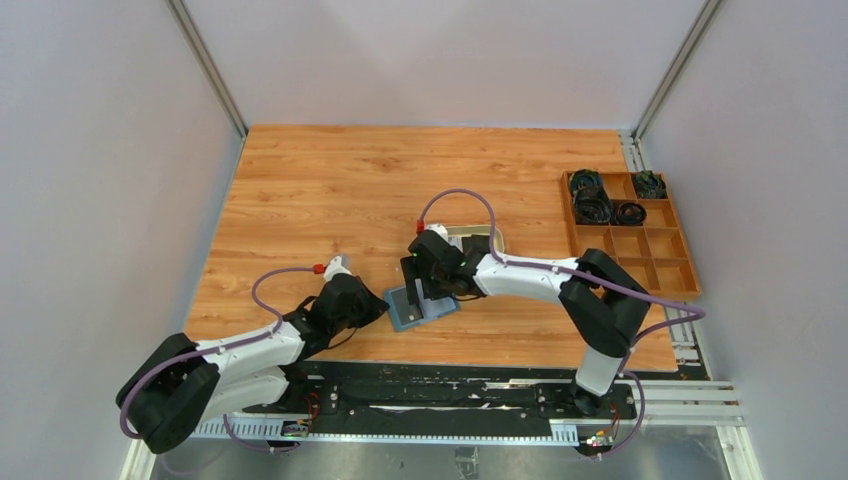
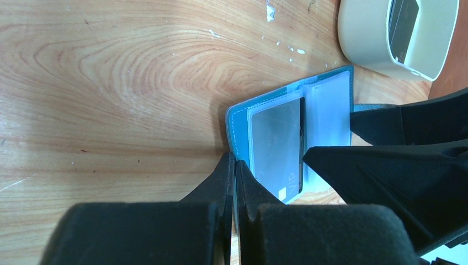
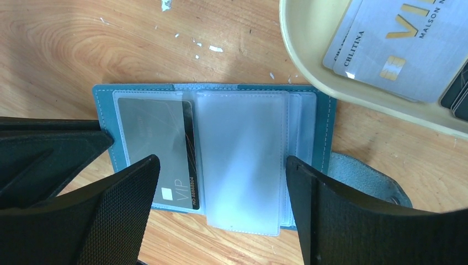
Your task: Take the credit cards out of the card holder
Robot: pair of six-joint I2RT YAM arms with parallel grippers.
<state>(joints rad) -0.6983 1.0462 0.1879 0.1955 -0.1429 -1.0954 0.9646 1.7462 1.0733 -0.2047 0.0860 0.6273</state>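
Card holder, a small teal-blue folding wallet of leather-like material, lies opened flat on the wooden table, directly under the right gripper and at the tip of the left gripper. The left gripper is clenched on the edge of the teal cover, pinning that side down. The right gripper is spread and grasps nothing; its jaws stand either side of the frosted clear plastic sleeves.

Seen from the right wrist, the opened holder's long axis runs from one finger across to the other, while its fold runs straight away from the wrist. The little snap tab sticks out on the side away from the left gripper. A thin black plastic credit card, looking grey through the frosted sleeve, sits in the pocket nearest the left gripper, its long axis parallel to the fold. Its uncovered edge shows black, toward the fold.

The step in hand looks to be drawing that black card out. It would go best with the left pinch firm, the right jaws narrowed onto the card alone rather than a sleeve, and the pull flat along the pocket. Which side of the pocket is open cannot be told. Ahead of the right gripper, the beige oval tray holds pale cards.
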